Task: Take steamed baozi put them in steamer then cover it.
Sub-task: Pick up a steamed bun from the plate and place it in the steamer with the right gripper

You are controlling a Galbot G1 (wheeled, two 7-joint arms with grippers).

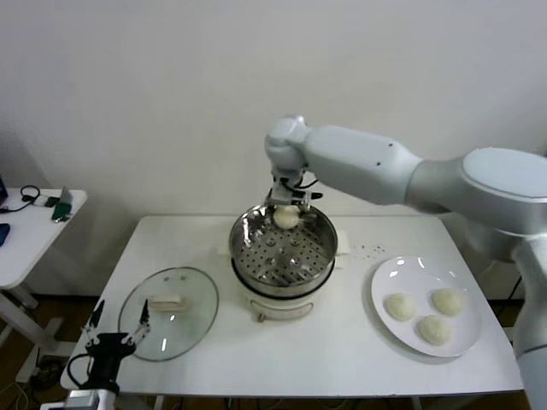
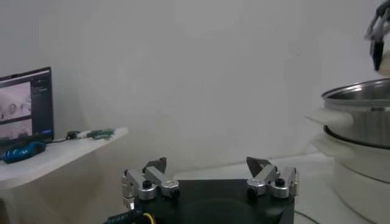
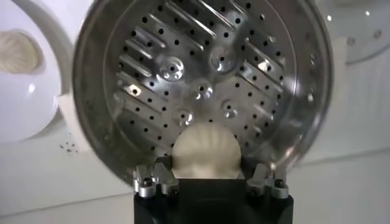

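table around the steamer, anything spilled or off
Only small dark specks on the table between the steamer and the plate, like crumbs or spots; what they are can't be told. Nothing else stands out.

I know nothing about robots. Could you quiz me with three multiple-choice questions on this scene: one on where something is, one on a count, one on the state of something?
1. Where is the round clear glass lid?
A. On the steamer
B. On the table, on the robot's left of the steamer
C. On the plate

2. How many cream-white dough buns lie on the flat white plate?
A. One
B. Three
C. Five

3. What is the right gripper doing?
A. Holding a bun over the shiny stainless-steel steamer basket
B. Lifting the lid
C. Resting open on the plate

Answers: 1 B, the lid lies flat beside the pot; 2 B, three buns show there; 3 A, its fingers grip a bun above the perforated floor.
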